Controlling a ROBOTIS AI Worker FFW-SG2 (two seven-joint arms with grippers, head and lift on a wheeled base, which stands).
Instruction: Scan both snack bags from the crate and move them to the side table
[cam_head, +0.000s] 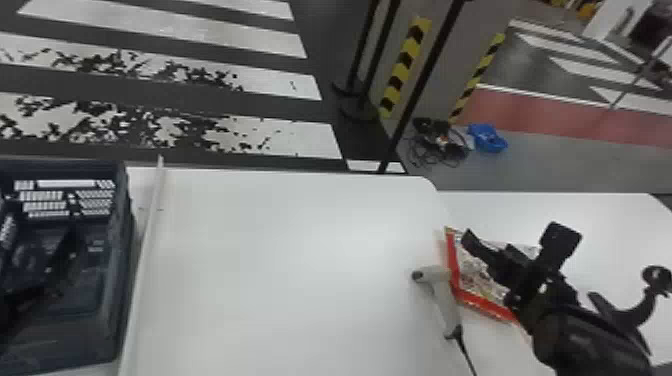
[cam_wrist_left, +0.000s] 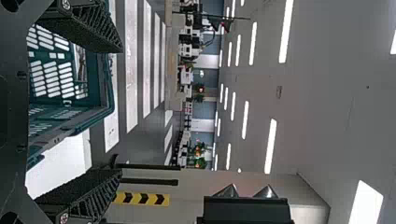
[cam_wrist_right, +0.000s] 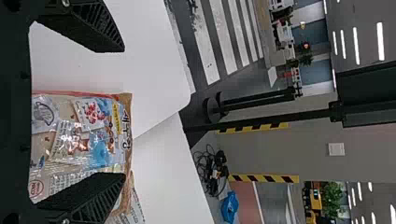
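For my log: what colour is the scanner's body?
The scanner is light grey, clearest in the head view.

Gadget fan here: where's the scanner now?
In the head view, the handheld scanner lies right of centre on the table, just left of a snack bag.

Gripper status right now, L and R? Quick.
Left gripper: open, holding nothing, at the crate.
Right gripper: open, fingers apart by a snack bag, not gripping it.

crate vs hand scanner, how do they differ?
Size: the crate is much larger than the scanner.
Colour: crate dark, scanner pale grey.
Shape: crate is an open box with slotted walls; scanner is gun-shaped with a black cable.
Shared: neither is gripped.
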